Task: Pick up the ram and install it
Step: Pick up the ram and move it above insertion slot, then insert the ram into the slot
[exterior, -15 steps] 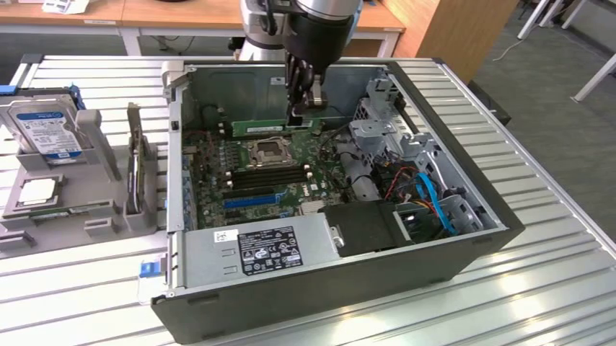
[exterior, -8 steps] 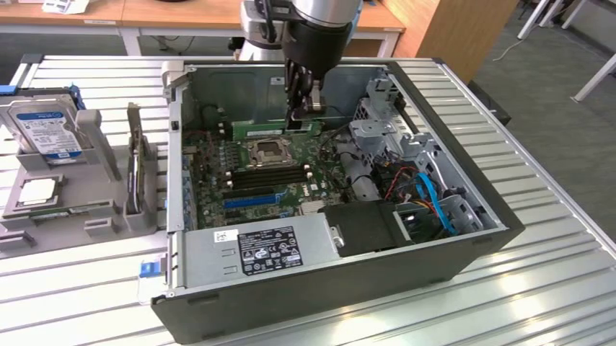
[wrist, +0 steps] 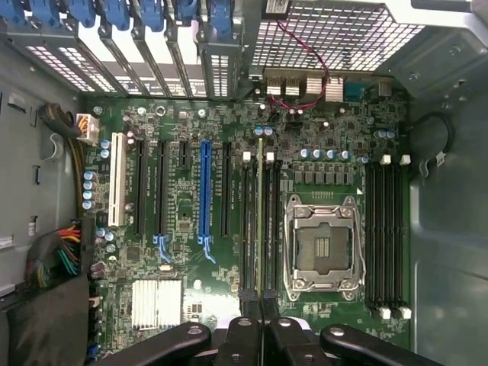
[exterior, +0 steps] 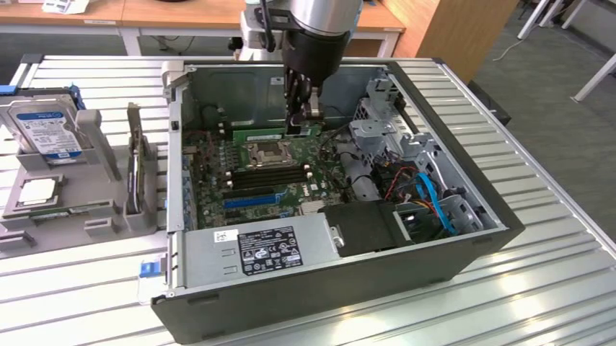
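The ram (exterior: 258, 135) is a thin green stick held on edge inside the open computer case (exterior: 481, 245), just beyond the CPU socket (exterior: 267, 153). My gripper (exterior: 308, 127) reaches down into the case and is shut on the stick between its ends. In the wrist view the ram (wrist: 260, 221) shows edge-on as a thin line running away from my gripper (wrist: 259, 303), lined up over the black memory slots (wrist: 249, 221) beside the CPU socket (wrist: 320, 248). Whether it sits in a slot I cannot tell.
A grey holder (exterior: 101, 216) on the exterior view's left carries a hard drive (exterior: 43, 126), a chip (exterior: 37, 191) and an upright expansion card (exterior: 140, 169). Inside the case, the power supply (exterior: 260, 249) fills the near side; a drive cage (exterior: 385, 122) and blue cables (exterior: 438, 205) crowd the right.
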Controlling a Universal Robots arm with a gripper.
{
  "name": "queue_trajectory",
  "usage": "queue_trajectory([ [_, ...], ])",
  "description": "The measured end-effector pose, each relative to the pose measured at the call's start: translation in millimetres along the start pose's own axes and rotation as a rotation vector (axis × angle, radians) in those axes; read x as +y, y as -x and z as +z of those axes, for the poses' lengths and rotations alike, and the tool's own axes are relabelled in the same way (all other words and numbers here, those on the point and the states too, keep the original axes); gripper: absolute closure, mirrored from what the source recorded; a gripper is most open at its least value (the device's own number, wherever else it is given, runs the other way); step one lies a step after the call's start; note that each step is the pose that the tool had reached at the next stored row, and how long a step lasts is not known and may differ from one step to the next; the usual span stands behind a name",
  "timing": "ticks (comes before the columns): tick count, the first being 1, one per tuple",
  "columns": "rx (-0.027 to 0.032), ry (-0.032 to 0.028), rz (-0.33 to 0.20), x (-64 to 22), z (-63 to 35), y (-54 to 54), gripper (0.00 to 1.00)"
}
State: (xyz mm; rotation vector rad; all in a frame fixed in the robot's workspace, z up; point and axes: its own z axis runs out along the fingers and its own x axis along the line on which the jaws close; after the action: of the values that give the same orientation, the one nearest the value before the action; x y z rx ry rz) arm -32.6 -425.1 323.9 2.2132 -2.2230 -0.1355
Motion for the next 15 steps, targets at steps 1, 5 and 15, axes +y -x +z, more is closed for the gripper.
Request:
queue_trajectory([
  [1,0.0001,0.0000,0.000,0.0,0.0,0.0,0.88],
  [5,-0.0001,0.0000,0.000,-0.9,0.3,0.0,0.88],
  [15,-0.0001,0.0000,0.000,-4.7,0.2,0.0,0.88],
])
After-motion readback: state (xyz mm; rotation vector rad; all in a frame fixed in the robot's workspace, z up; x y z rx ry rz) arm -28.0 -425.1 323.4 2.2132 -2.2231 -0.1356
